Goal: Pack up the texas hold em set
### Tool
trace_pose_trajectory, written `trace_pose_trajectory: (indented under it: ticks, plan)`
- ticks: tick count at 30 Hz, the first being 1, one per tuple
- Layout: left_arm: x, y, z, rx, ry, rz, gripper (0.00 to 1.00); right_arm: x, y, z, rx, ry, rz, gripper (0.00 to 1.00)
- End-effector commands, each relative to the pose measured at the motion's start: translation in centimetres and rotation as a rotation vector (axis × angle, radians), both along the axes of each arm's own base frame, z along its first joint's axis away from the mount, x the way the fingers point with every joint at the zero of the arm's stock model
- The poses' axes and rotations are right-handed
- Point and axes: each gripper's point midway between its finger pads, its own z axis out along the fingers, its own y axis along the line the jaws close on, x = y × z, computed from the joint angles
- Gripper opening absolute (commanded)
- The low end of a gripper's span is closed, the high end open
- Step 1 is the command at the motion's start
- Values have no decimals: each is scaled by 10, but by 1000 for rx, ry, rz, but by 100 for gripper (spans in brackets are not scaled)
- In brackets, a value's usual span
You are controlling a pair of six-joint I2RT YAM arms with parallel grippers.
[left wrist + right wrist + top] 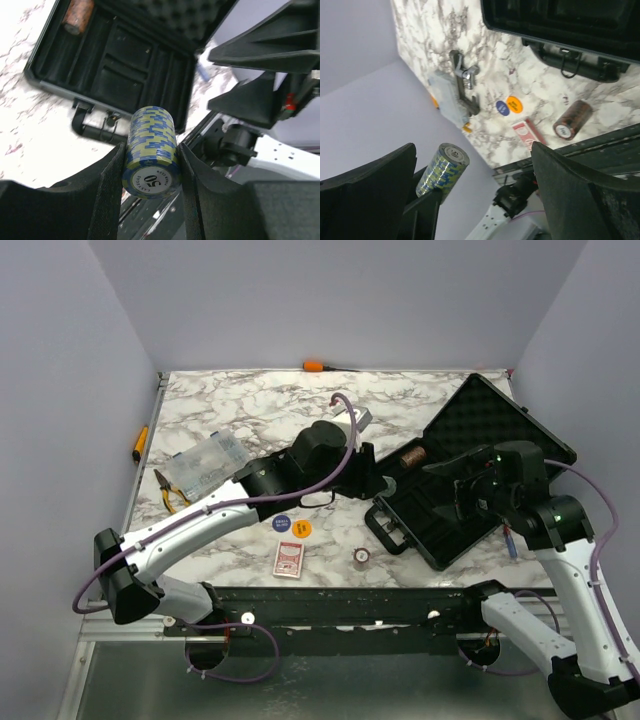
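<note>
The black case (470, 475) lies open at the right, with its foam lid tilted back and a brown chip stack (410, 457) in a slot. My left gripper (151, 165) is shut on a blue-and-yellow chip stack (150, 150) marked 50 and holds it in the air near the case's front edge (55, 85). In the top view it (383, 483) is by the case's left corner. My right gripper (475, 200) is open and empty above the case (462, 495). A red-backed deck (289, 558), blue disc (282, 523), orange disc (302, 528) and a dark chip stack (360, 556) lie on the table.
A clear plastic box (205, 462) and pliers (170, 490) lie at the left. A grey metal clamp (462, 80) is beside the box. An orange-handled tool (315, 366) lies at the back edge. The case handle (385, 530) juts toward the loose chip stack.
</note>
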Motion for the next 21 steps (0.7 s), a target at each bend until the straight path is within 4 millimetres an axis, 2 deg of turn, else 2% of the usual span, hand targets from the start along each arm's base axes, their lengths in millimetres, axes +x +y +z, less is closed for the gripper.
trace_pose_trajectory:
  ticks: [1, 6, 11, 21]
  plan:
    - [1, -18, 57, -260, -130, -45, 0, 10, 15, 13, 205, 6, -83, 100]
    - [5, -20, 66, -332, -214, -49, 0, 20, 34, 10, 309, 13, -41, 100]
    - [7, -26, 81, -411, -319, -70, 0, 32, 33, 23, 340, -51, -66, 99]
    - [16, -42, 89, -463, -412, -56, 0, 43, 41, 26, 386, -44, -65, 82]
